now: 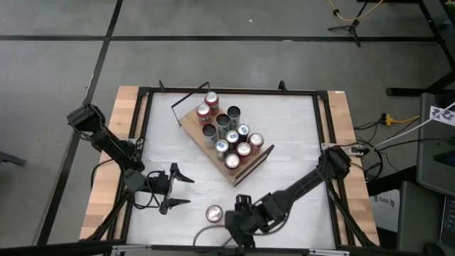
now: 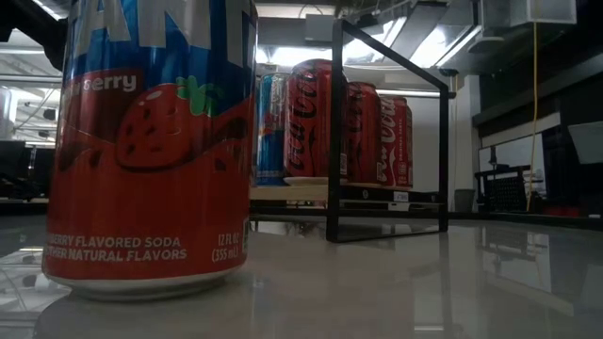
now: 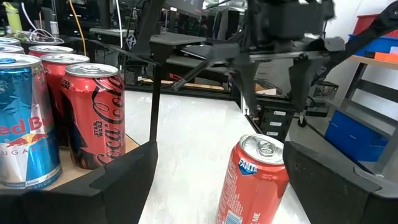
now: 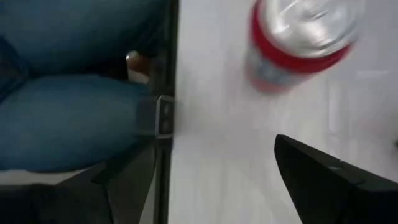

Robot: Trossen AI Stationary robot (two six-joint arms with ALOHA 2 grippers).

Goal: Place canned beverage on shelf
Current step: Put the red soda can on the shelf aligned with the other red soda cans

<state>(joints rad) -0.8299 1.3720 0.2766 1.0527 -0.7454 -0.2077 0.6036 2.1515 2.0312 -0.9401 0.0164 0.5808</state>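
Note:
A red Fanta can (image 1: 214, 212) stands upright on its base on the white table near the front edge. It fills the left of the low view (image 2: 151, 151). The light-brown wooden shelf (image 1: 190, 122) lies at an angle mid-table and carries several upright cans (image 1: 226, 135). My left gripper (image 1: 186, 190) is open, left of the can and pointing at it. In the left wrist view the can (image 3: 255, 180) stands ahead of that gripper (image 3: 219, 146). My right gripper (image 1: 232, 222) is open, just right of the can. The can (image 4: 298, 43) lies beyond that gripper (image 4: 214, 146).
The shelf's black wire rails (image 1: 188, 96) stand at its ends, one near the front (image 2: 386, 132). The table's black frame (image 4: 166, 118) runs along the near edge beside my right gripper, with something blue (image 4: 68, 112) beyond it. Bare white tabletop (image 1: 298, 128) lies right of the shelf.

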